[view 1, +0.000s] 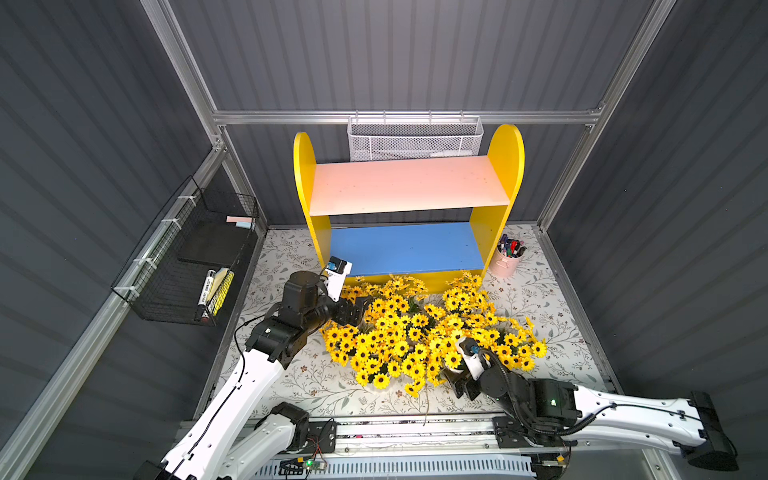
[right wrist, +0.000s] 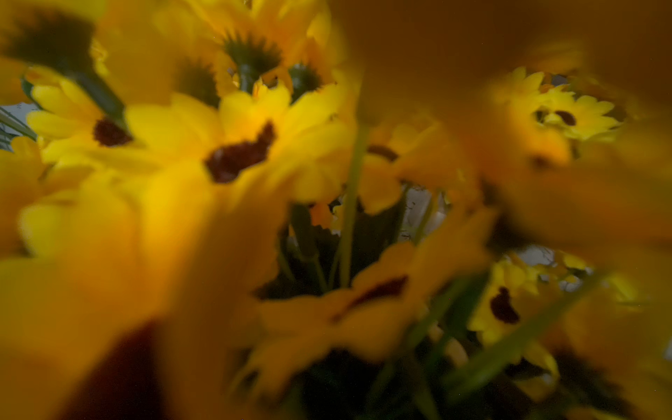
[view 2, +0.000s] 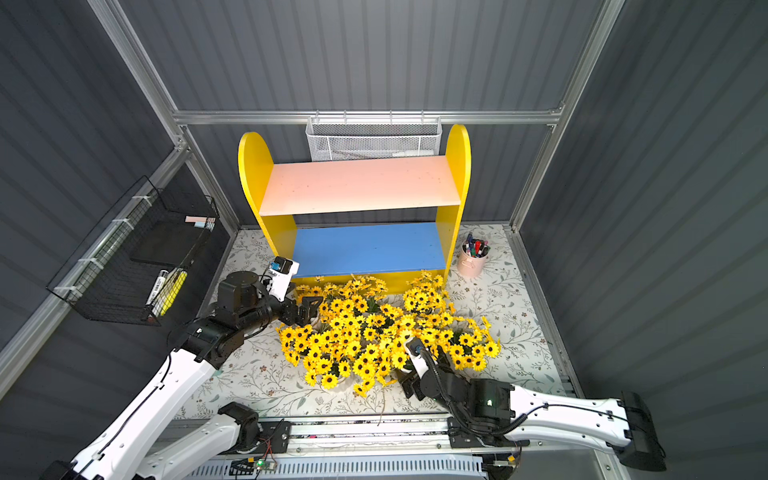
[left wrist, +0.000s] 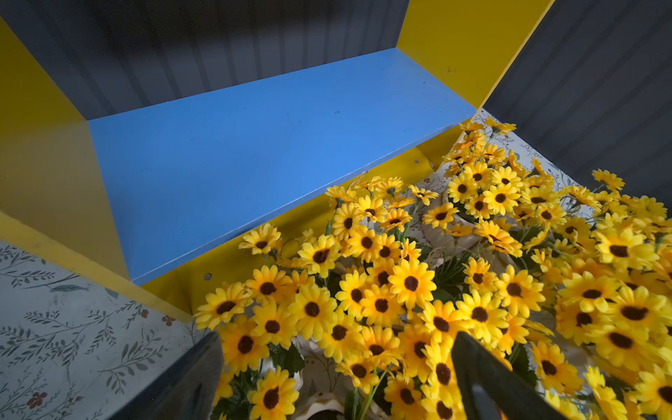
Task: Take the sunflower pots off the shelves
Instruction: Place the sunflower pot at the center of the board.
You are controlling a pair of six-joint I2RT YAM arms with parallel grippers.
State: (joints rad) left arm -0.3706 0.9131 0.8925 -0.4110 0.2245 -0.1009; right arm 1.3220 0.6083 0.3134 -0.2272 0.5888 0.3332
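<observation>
shelves bare, my left gripper and right gripper both released among the sunflower pots, so best I lift straight up without snagging stems

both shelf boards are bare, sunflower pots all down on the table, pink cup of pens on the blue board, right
Not quite: the pink cup of pens stands on the floral-patterned table, beside the yellow wooden shelf unit, not on its blue lower board. Both top views show this. The rest holds.
</observation>
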